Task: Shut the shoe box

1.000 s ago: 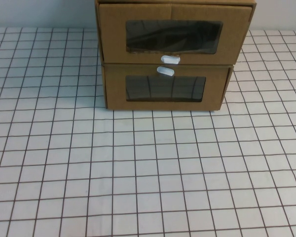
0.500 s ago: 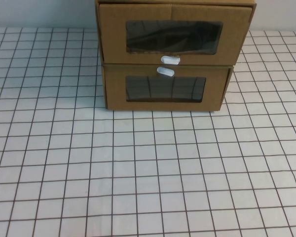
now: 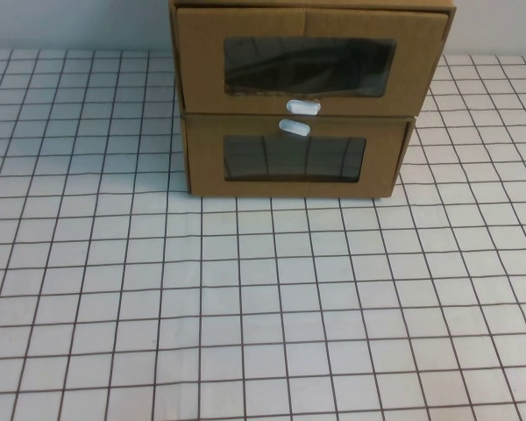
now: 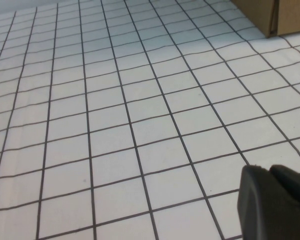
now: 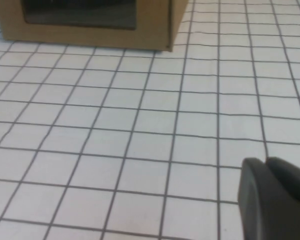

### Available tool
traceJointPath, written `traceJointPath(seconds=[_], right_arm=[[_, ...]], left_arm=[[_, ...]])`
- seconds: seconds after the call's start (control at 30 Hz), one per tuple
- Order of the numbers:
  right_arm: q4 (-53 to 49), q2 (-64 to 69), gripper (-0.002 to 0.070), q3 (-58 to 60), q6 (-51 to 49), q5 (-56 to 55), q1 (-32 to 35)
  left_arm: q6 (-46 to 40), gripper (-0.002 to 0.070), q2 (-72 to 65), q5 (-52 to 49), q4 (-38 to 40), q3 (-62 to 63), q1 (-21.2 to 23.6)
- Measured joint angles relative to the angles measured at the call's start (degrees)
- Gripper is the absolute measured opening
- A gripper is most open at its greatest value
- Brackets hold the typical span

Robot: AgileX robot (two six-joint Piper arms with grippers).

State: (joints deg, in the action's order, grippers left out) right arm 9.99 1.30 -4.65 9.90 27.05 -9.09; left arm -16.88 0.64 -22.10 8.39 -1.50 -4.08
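- The shoe box sits at the far middle of the table, as the upper of two stacked cardboard drawers. Its top edge is cut off by the frame in the high view.
- Its clear window shows only dark, vague shapes inside; what lies within cannot be made out. The small white pull tab sits just below that window.
- The upper drawer front stands a little forward of the drawer beneath, overhanging it slightly on the right side.
- The lower drawer rests on the gridded tabletop, its own white tab above its window, almost touching the upper tab.
- Neither arm appears in the high view.
- The left gripper shows only as a dark tip at the corner of the left wrist view, hanging over bare grid well apart from the boxes. The two dark parts lie close together, but too little shows to tell how the fingers stand.
- In that view just a cardboard corner of the stack peeks in at the edge.
- The right gripper is likewise a dark stub, cropped at the frame edge, above the table and clear of the cardboard. Its opening cannot be told either.
- The right wrist view catches the lower drawer's front and right corner, with the top cut away.
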Motion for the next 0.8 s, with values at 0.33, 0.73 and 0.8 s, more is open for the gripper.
traceJointPath(seconds=[0.33, 0.73, 0.8], right_arm=[[-2.96, -1.76, -0.0014, 5.60, -1.30, -4.11, 3.36], [-3.47, -1.85, -0.0014, 5.69, -1.30, -4.49, 3.51], [-3.47, -1.85, -0.0014, 5.69, -1.30, -4.49, 3.51]], left_arm=[[0.00, -0.0006, 0.00, 0.00, -0.08, 0.00, 0.00], [0.00, -0.0005, 0.00, 0.00, -0.08, 0.00, 0.00], [0.00, -0.0005, 0.00, 0.00, -0.08, 0.00, 0.00]])
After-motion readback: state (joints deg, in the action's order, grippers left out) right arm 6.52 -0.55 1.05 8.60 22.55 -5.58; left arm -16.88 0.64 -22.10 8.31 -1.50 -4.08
